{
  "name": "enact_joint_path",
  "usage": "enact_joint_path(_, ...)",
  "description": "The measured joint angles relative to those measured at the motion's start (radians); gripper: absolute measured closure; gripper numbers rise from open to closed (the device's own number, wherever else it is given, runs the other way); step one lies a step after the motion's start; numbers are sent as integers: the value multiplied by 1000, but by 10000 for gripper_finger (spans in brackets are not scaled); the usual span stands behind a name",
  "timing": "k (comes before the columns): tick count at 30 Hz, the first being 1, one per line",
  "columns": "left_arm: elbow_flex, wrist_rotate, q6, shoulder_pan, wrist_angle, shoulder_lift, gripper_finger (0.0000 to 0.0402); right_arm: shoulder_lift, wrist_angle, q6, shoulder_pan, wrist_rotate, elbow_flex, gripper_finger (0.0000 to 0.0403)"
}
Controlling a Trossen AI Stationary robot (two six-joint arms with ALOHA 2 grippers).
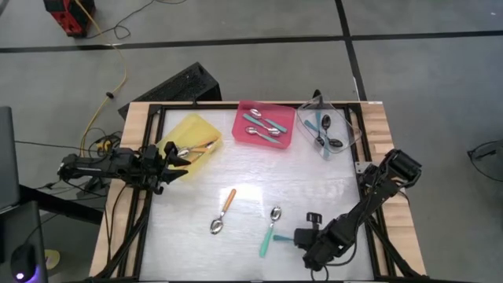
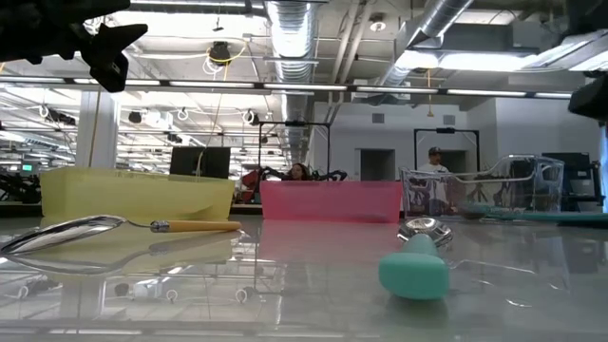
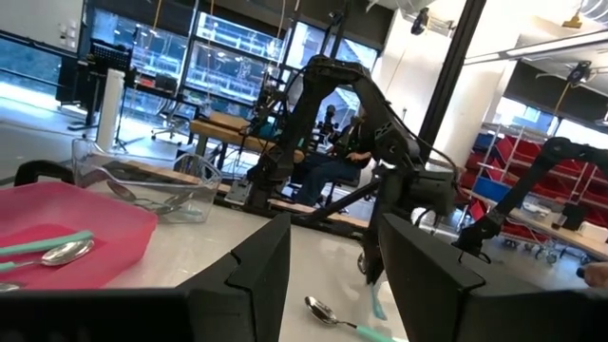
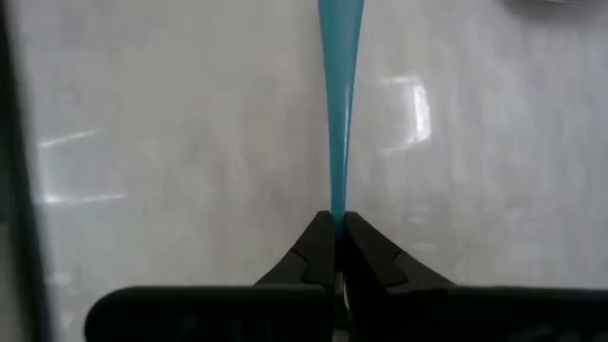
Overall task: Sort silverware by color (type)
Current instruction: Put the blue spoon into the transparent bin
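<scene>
Blue plastic fills the right claw's (image 4: 334,228) pinch: its fingers are clenched on the neck end of a blue utensil's handle, low over the desk (image 1: 189,204) near the front edge. A teal spoon lies just beside it. The left claw (image 1: 179,161) hovers half spread over the yellow tray (image 1: 196,126), holding nothing.

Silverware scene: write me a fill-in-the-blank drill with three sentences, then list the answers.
1. The right gripper is shut on the handle of a ____-handled utensil low over the table.
2. One loose spoon on the table has a teal handle, the other an ____ one.
3. The left gripper hovers by the ____ tray.

Answers: blue; orange; yellow
</scene>
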State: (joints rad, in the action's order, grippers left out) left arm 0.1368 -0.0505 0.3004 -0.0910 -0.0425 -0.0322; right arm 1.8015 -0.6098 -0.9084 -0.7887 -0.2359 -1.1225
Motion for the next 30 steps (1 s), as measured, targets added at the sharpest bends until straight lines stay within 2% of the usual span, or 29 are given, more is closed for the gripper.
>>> enact_joint_path(16, 0, -1, 0, 0, 0, 0, 253, -5, -152, 137, 51, -9, -125, 374)
enact_joint_path(24, 0, -1, -1, 0, 2, 0, 253, -75, -197, 169, 83, -14, -130, 373)
enact_joint_path(30, 0, -1, -4, 0, 3, 0, 253, -158, -321, 173, 85, -106, -130, 371)
